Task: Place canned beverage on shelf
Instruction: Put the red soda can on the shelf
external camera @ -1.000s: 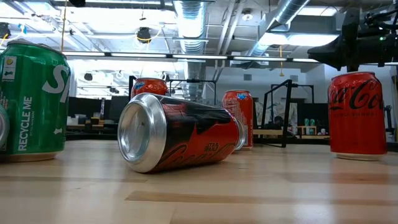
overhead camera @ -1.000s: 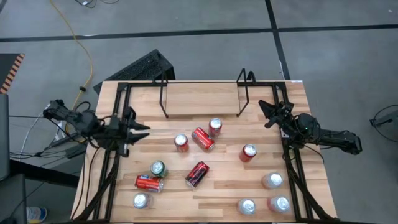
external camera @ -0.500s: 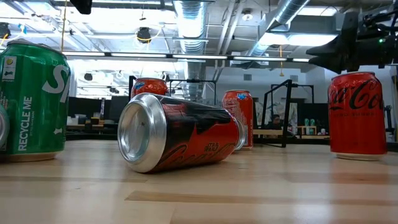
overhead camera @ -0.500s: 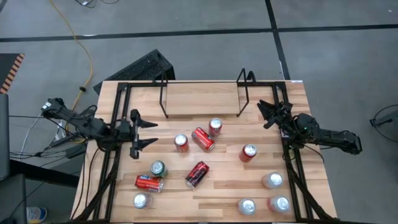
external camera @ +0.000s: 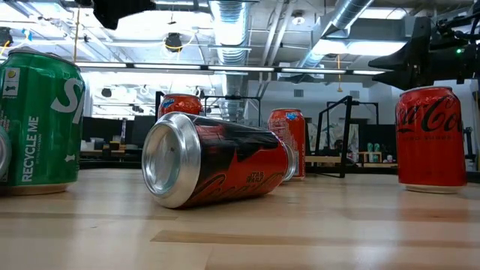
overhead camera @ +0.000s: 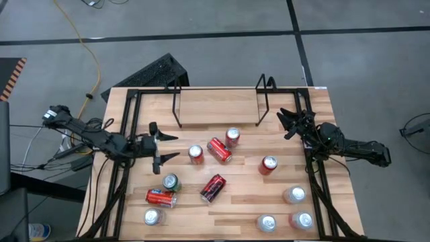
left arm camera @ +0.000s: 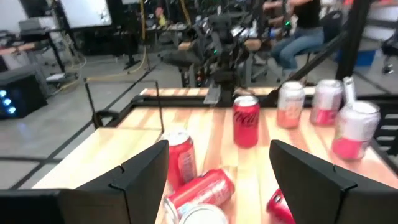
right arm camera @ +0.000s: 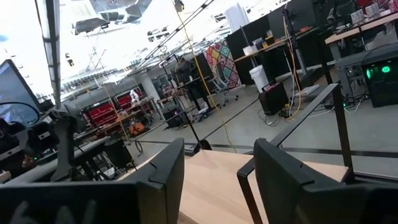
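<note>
**Desk:** What step is this?

**Photographer:** The reach, by my reading. The left gripper (overhead camera: 164, 142) hangs over the counter (overhead camera: 222, 107) with fingers spread wide and nothing between them. Just ahead of it stands an upright red can (overhead camera: 195, 154); beyond that lies a tipped red can (overhead camera: 219, 150), and past that another upright can (overhead camera: 232, 137).

**Desk:** And the right gripper?

**Photographer:** The right gripper (overhead camera: 287, 123) waits near the counter's far corner, fingers apart, grasping nothing. The shelf (overhead camera: 218, 101) sits just beside it.

**Desk:** Anything on the shelf?

**Photographer:** No can. Only bare wood shows between its two end loops. All the cans stand or lie on the counter, well apart from it on the side away from the back edge.

**Desk:** What does the next move call for?

**Photographer:** Likely lowering the left gripper around the nearest upright can, closing squarely on its sides, then carrying it across to the shelf without knocking the tipped one.
</note>
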Available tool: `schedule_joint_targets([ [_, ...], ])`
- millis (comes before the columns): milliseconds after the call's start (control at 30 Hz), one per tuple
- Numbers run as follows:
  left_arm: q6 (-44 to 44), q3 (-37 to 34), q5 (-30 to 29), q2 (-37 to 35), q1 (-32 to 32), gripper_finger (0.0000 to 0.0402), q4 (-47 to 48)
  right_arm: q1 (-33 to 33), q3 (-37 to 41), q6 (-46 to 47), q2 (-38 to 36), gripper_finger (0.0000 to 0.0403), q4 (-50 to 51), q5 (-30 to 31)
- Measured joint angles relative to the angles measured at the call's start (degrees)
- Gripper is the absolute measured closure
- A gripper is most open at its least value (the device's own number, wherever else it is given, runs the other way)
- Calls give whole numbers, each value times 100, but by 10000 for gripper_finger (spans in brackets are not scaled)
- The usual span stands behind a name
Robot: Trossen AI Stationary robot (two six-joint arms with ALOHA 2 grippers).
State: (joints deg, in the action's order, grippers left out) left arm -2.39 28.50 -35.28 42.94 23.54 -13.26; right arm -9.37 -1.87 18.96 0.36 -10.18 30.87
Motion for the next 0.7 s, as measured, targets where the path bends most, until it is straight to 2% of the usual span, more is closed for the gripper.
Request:
schedule_joint_targets([
  [167, 52, 74, 187, 425, -304, 135, 100, 0, 0, 2, 0, 225, 123, 0],
  [300, -123, 496, 213, 878, -472, 135, 486, 0, 0, 2, 0, 225, 169, -1],
  [500, -370, 1229, 562, 1697, -708, 135, 1425, 0, 0, 7, 0, 225, 220, 0],
  [700, -617, 1411, 661, 2416, -866, 135, 1654, 0, 0, 72, 0, 225, 257, 0],
])
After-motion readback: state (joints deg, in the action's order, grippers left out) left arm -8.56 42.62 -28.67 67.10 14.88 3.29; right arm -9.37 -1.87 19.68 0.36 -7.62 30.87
